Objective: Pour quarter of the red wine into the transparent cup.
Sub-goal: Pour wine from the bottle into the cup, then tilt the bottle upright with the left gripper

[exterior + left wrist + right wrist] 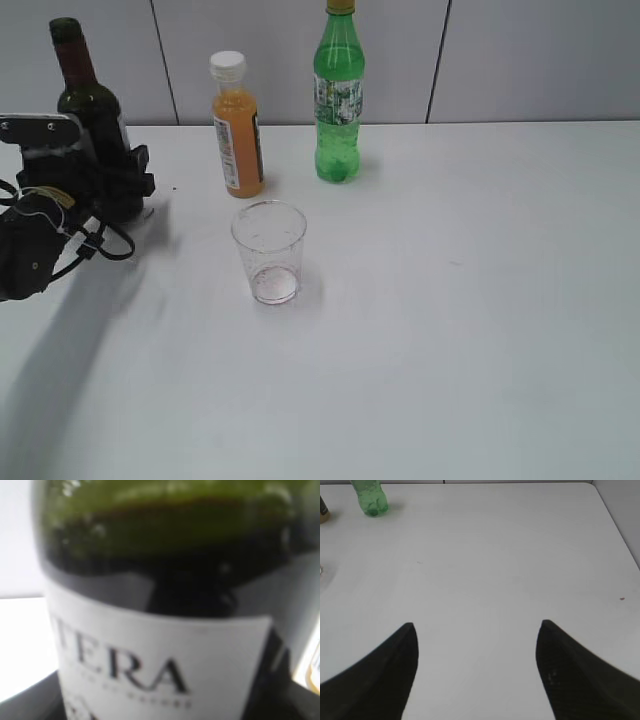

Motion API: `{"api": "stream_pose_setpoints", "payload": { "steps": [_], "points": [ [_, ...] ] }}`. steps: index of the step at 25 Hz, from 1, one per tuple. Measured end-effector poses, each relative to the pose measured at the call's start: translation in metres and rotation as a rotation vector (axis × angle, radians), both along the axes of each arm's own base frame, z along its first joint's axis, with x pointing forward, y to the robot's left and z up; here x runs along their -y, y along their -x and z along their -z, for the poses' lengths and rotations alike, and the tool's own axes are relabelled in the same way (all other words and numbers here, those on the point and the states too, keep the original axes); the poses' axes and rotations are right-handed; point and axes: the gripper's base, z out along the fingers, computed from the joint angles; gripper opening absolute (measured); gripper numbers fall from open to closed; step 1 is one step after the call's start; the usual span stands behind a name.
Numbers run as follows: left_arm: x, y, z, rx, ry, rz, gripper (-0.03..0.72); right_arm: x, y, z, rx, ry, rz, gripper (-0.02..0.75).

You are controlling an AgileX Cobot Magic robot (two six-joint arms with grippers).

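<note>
In the exterior view the left tool (125, 185) is at the wine bottle (85, 100), standing at the desk's (480, 300) far left; its grip I cannot tell. The cup (269, 250) stands apart, nearly empty.

The left wrist view shows the bottle and its label (160, 670) up close.

In the right wrist view the right tool (477, 650) is wide open, empty.

This looks like the grasping step; next comes lifting and tilting over the cup.

Table: a plain white top (480, 330) filled most of the exterior view, matte, with soft shadows at its left.
Wall: pale grey panels (530, 60) stood behind, split by thin dark vertical seams.
Light: even, diffuse.
</note>
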Motion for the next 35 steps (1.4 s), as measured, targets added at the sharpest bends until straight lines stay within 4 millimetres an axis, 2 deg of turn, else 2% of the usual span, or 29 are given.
{"api": "stream_pose_setpoints", "payload": {
  "steps": [6,11,18,23,28,35],
  "points": [
    [0.003,0.021,-0.029,0.063,0.003,-0.052,0.557,0.000,0.000,0.000,0.000,-0.004,-0.003,0.586],
    [0.014,0.047,-0.034,0.036,-0.018,-0.014,0.557,-0.001,0.000,0.000,0.000,-0.006,-0.005,0.586],
    [0.019,0.085,-0.041,-0.020,-0.179,-0.030,0.557,-0.001,0.000,0.000,0.000,-0.010,-0.006,0.586],
    [0.025,0.096,-0.040,-0.041,-0.340,0.003,0.556,-0.001,0.000,0.000,0.000,-0.011,-0.006,0.586],
    [0.036,0.107,-0.039,-0.064,-0.365,0.007,0.556,-0.001,0.000,0.000,0.000,-0.012,-0.008,0.586],
    [0.036,0.109,-0.041,-0.076,-0.459,-0.014,0.556,-0.001,0.000,0.000,0.000,-0.011,-0.008,0.586]
  ]
}}
